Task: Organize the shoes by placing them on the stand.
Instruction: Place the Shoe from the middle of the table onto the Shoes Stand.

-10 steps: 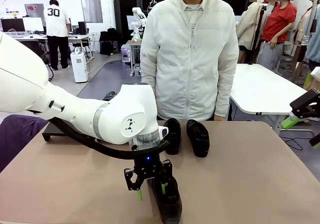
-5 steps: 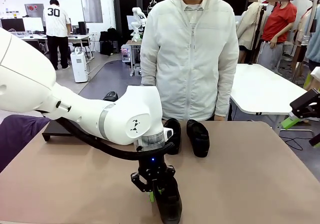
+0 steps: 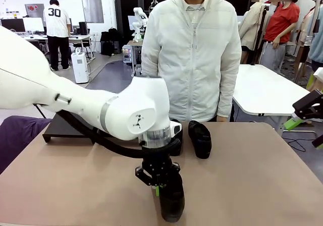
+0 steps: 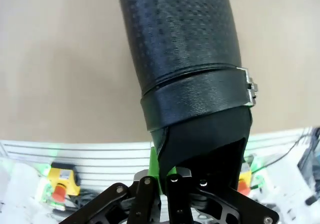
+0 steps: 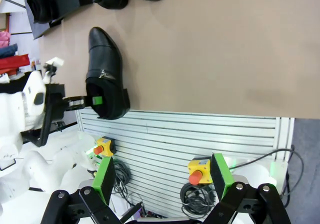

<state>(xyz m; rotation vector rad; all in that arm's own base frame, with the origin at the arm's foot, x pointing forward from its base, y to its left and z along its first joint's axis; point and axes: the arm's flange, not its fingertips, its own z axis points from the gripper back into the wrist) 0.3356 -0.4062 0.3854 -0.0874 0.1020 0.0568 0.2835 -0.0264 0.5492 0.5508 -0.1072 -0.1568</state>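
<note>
— Obstacles around the near shoe [image 3: 172, 204]?

— Few. Two more shoes [image 3: 200, 139] sit side by side at the desk's [image 3: 262, 175] far edge, before a person [image 3: 192, 59] in a white jacket; the left arm [image 3: 131, 120] hides part of one. The stand [image 3: 58, 131] is on the far left corner, well apart, and a purple cloth [image 3: 15, 135] lies beyond the desk's left edge.

— And the shoe against the jaws?

— It lies by the desk's near edge, heel end toward that edge, toe pointing across. The left jaws are clenched on the rim of its opening, a green pad [image 4: 154, 169] showing there. The right jaws hang spread off the desk's right side, green pads [image 5: 104, 176] apart, grasping nothing.

— Surfaces?

— Glossy black leather, a finely perforated upper, a strap [image 4: 200, 96] with a small metal buckle [image 4: 250, 87]. The desk is flat, matte tan.
</note>
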